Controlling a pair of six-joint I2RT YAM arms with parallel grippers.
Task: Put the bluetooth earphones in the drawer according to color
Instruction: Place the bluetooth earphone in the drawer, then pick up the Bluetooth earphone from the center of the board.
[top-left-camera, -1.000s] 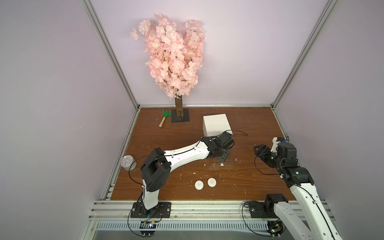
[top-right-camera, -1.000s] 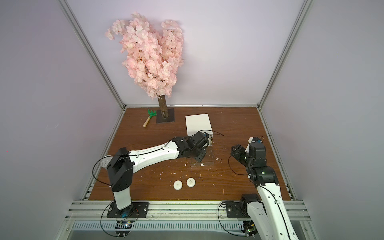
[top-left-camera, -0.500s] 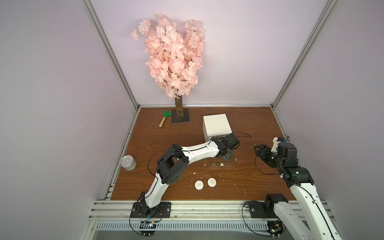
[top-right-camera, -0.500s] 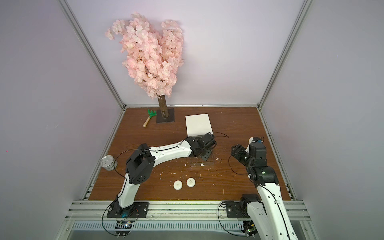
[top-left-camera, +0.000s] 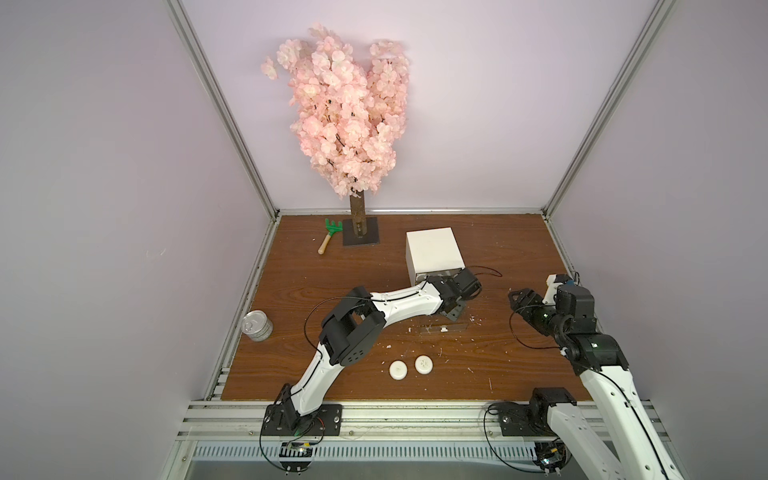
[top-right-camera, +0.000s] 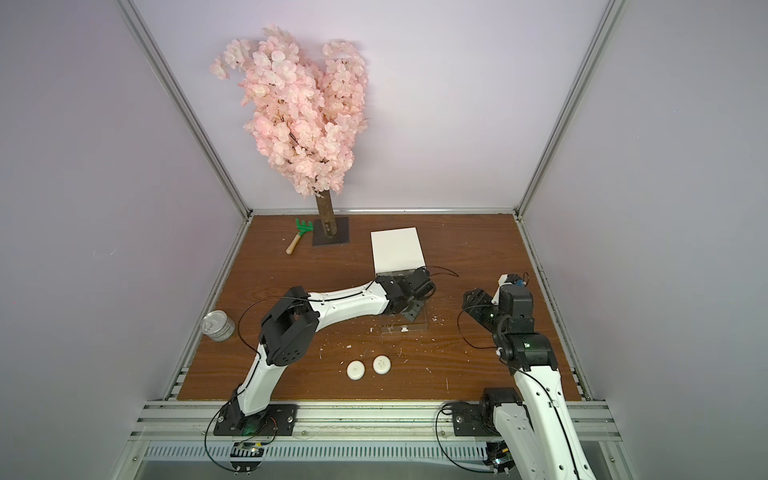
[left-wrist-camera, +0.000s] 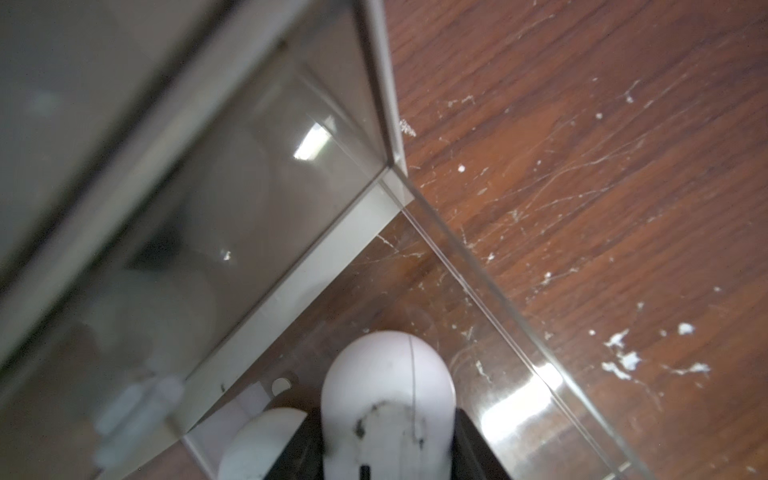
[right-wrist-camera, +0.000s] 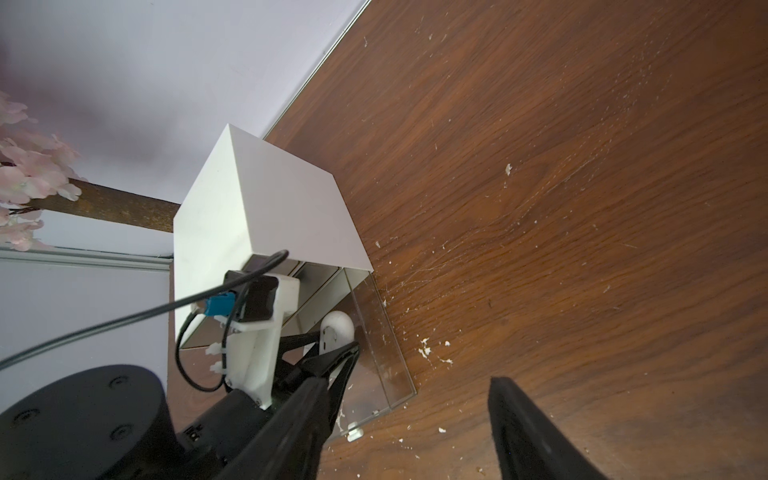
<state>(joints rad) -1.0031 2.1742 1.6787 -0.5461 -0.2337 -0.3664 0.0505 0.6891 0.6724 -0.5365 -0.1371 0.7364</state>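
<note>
Bluetooth earphones lie out on the table (top-left-camera: 507, 249) in front of the cabinet (top-left-camera: 434, 255): one white round case (top-left-camera: 398, 370) and another white round case (top-left-camera: 424, 364) just beside it, both well clear of the cabinet on the side toward the arm bases. The cabinet's lowest drawer (top-left-camera: 444, 328) is pulled out toward them, its clear walls showing the wood beneath, while the two drawers above it sit shut. The left end effector (left-wrist-camera: 385, 419) reaches into that open drawer close to the cabinet's face, and a third white case (left-wrist-camera: 386, 365) sits between its black fingers, which press close against both sides of it. In the left wrist view a further white rounded shape (left-wrist-camera: 262, 440) shows just beside the held one, inside the drawer, mostly hidden by a finger, so I can't say what it is. The right end effector (top-left-camera: 523, 300) hangs apart from the cabinet on its right side, fingers spread wide with nothing between them. A silver tin can (top-left-camera: 257, 326) stands far off to the cabinet's left at the table edge. Behind the cabinet to the left stand a pink blossom tree (top-left-camera: 347, 112) and a small green rake (top-left-camera: 330, 235). White crumbs (top-left-camera: 473, 330) dot the wood around the drawer front.
</note>
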